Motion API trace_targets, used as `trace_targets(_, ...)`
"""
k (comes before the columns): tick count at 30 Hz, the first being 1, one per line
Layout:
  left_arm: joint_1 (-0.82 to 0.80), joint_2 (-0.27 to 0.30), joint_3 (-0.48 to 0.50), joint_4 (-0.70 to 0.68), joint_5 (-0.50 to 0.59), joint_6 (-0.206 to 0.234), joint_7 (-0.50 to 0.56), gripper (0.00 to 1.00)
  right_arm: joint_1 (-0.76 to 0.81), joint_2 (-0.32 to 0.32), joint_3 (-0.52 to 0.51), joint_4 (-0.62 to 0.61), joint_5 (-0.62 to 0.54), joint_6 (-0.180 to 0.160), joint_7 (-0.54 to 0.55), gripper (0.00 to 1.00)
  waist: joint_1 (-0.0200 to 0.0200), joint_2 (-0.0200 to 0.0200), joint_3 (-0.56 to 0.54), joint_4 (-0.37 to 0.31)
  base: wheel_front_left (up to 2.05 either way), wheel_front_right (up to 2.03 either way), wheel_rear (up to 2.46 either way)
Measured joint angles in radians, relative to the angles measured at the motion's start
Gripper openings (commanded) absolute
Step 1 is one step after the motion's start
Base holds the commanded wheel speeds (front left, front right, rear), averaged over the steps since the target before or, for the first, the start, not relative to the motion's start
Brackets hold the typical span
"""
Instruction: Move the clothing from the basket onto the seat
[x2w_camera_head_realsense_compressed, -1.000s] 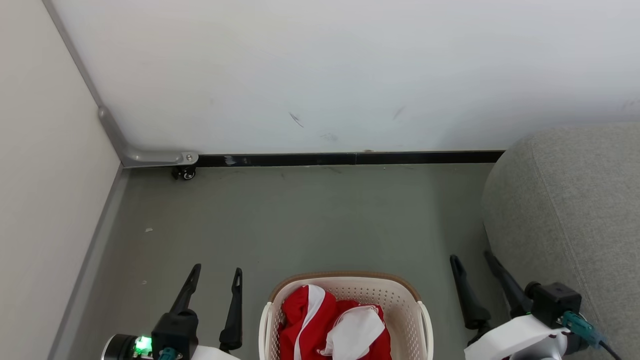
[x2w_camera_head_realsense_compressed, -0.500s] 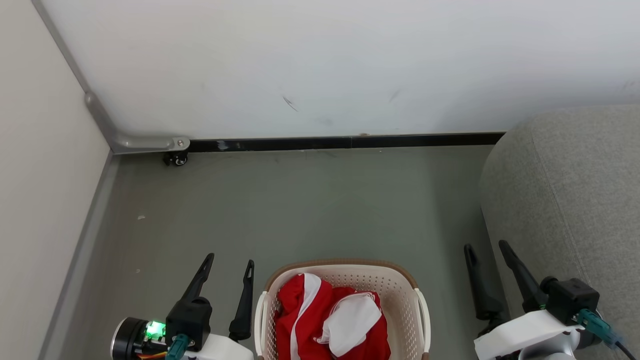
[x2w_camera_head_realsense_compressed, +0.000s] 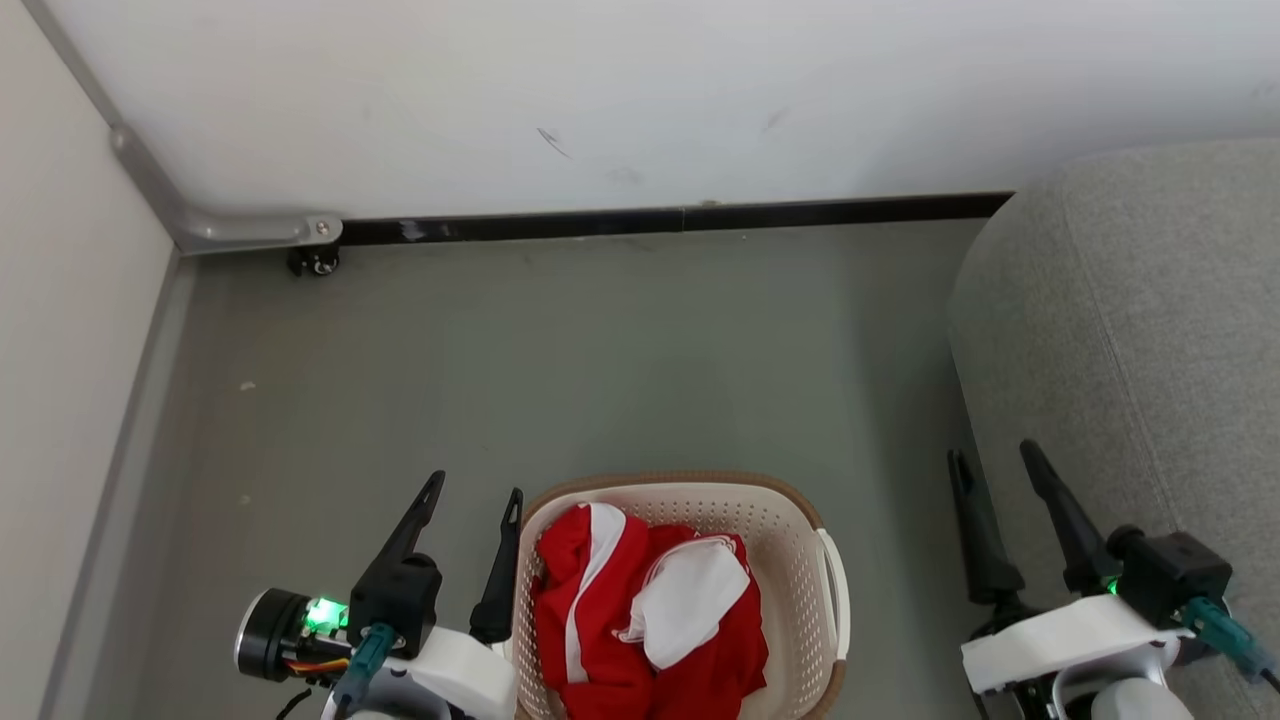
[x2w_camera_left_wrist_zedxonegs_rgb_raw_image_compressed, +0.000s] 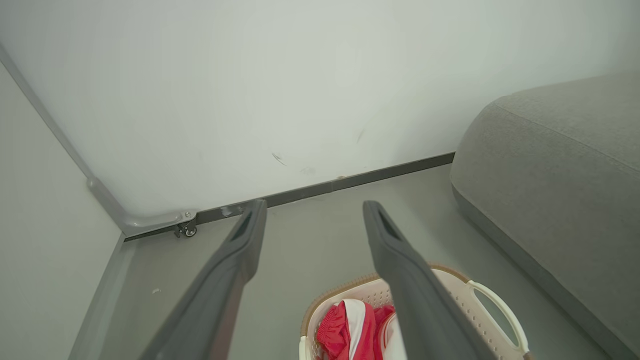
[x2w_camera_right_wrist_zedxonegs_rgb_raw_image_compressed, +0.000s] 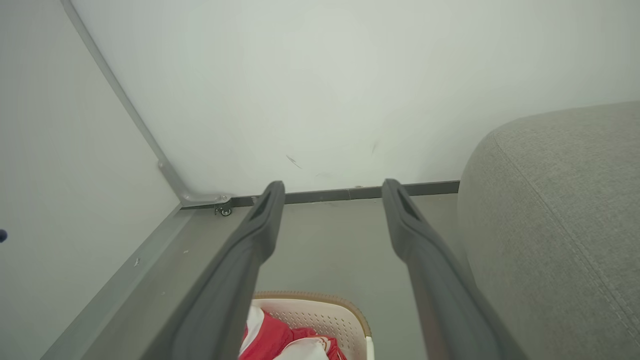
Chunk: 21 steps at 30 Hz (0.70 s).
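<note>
Hovering with its two dark fingers spread wide and nothing between them, the left gripper (x2w_camera_head_realsense_compressed: 476, 487) hangs just beside the left side of the basket (x2w_camera_head_realsense_compressed: 790, 575). Its inner finger runs close along the basket's rim; whether it touches cannot be told. The right gripper (x2w_camera_head_realsense_compressed: 993, 453) is likewise spread and empty. It points forward over the floor (x2w_camera_head_realsense_compressed: 600, 350) in the gap between the basket's right side and the front edge of the sofa (x2w_camera_head_realsense_compressed: 1130, 330), nearer to the sofa.

The clothing (x2w_camera_head_realsense_compressed: 600, 600) lies heaped inside the basket: crumpled red cloth with a white stripe down its left fold and a white panel bunched on top towards the right. It fills the near and middle part, while the far inner wall of the basket shows bare and perforated under the brown rim band. A white handle stands out on the basket's right side.

The basket stands upright on the grey floor between the two grippers, apart from the sofa. The sofa's rounded grey corner rises along the floor's right edge. A pale wall (x2w_camera_head_realsense_compressed: 640, 90) closes the floor's far edge, with a black strip (x2w_camera_head_realsense_compressed: 700, 215) at its foot. At the floor's far left corner a small wheel (x2w_camera_head_realsense_compressed: 313, 262) sits under a metal bracket (x2w_camera_head_realsense_compressed: 250, 230).
</note>
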Motion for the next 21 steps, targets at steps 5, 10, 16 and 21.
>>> trace_targets(5, -0.034, 0.0, 0.0, 0.02, 0.0, 0.0, 0.0, 1.0, -0.024, 0.0, -0.001, -0.021, 0.0, 0.0, -0.003, 1.0, 0.0, 0.0, 0.042, -0.013, 0.0, 0.0, 0.0)
trace_targets(10, -0.058, -0.001, -0.009, 0.039, 0.01, -0.001, 0.0, 1.0, -0.032, 0.0, -0.002, -0.033, 0.0, 0.0, -0.007, 1.0, 0.0, 0.0, 0.079, -0.025, 0.0, 0.0, 0.0)
trace_targets(16, -0.085, -0.003, -0.023, 0.078, 0.017, -0.01, 0.0, 1.0, -0.07, 0.0, -0.011, -0.051, 0.0, 0.0, -0.007, 1.0, 0.0, 0.0, 0.134, -0.045, 0.0, 0.0, 0.0)
trace_targets(21, -0.112, -0.004, -0.031, 0.114, 0.024, -0.011, 0.0, 1.0, -0.103, 0.0, -0.033, -0.07, -0.009, 0.0, -0.016, 1.0, -0.0001, 0.0, 0.179, -0.063, 0.0, 0.0, 0.0)
